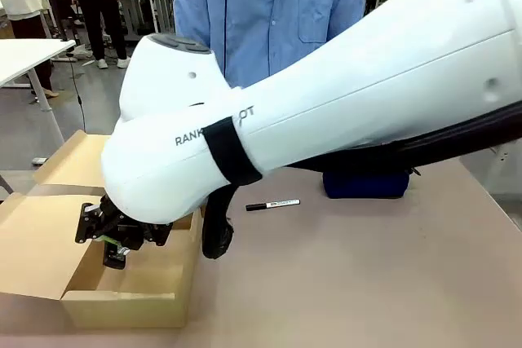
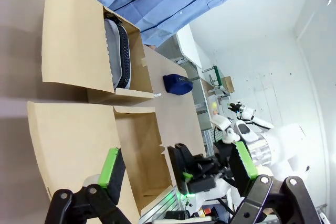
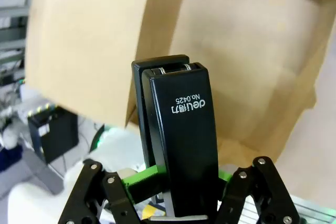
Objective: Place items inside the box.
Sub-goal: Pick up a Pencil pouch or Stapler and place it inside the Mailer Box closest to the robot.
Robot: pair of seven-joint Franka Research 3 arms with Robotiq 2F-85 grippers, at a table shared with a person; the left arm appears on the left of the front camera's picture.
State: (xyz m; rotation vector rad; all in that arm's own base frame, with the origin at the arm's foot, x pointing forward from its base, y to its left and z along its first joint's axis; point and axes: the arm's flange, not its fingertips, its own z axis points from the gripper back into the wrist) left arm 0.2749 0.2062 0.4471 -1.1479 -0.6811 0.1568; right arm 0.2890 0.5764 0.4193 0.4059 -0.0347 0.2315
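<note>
Stapler [image 3: 178,145] is being pinched near one end by the right end effector [image 3: 181,177], over the box [image 1: 122,303] at the desk's [image 1: 367,283] near-left corner. Likely rigid, heavyish, slick-sided, so a mid-body grip is looking safer. Left end effector [image 2: 177,163] is being held spread.

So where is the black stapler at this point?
The black stapler is clamped in the right gripper, close up in the right wrist view; in the front view that gripper hangs over the open cardboard box on the robot's left.
</note>
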